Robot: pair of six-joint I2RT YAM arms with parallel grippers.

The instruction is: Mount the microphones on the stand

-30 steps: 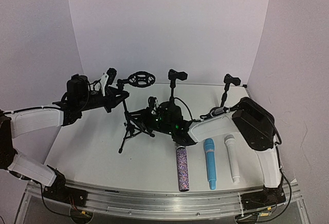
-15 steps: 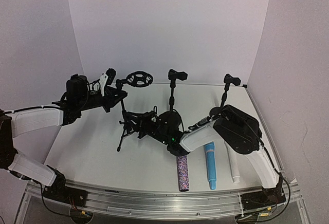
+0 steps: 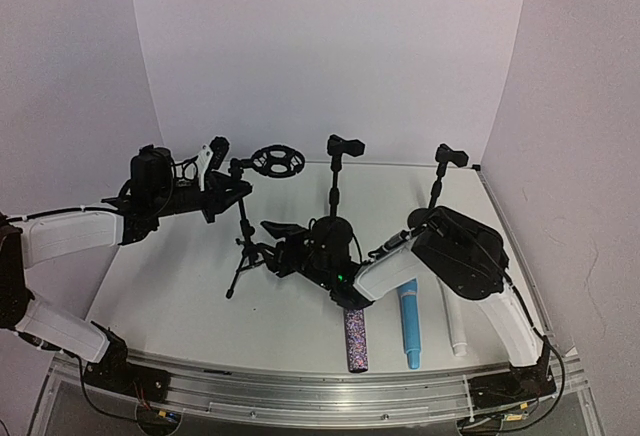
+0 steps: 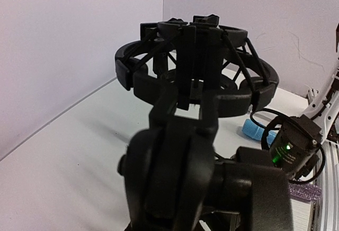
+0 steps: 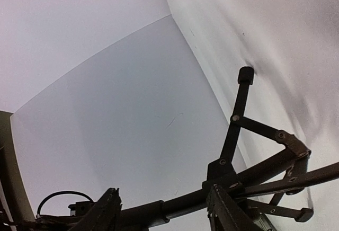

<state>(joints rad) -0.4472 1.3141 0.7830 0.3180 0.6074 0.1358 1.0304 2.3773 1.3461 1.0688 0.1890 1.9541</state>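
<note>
Two fingers of the right gripper (image 5: 165, 202) stand spread, the stand's (image 3: 241, 251) pole crossing between them. The left gripper (image 3: 228, 189) meets the boom; it is closed on it. By the table's (image 3: 170, 291) near edge, well apart from the tripod feet, lie the glittery microphone (image 3: 355, 341), light blue microphone (image 3: 407, 324) and white microphone (image 3: 455, 321).

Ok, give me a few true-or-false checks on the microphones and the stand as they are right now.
1. The glittery microphone, light blue microphone and white microphone all lie on the table. True.
2. The shock mount holds a microphone. False: it is empty.
3. The glittery microphone is leftmost of the three. True.
4. The right gripper holds the light blue microphone. False: it is at the tripod stand, fingers apart.
</note>
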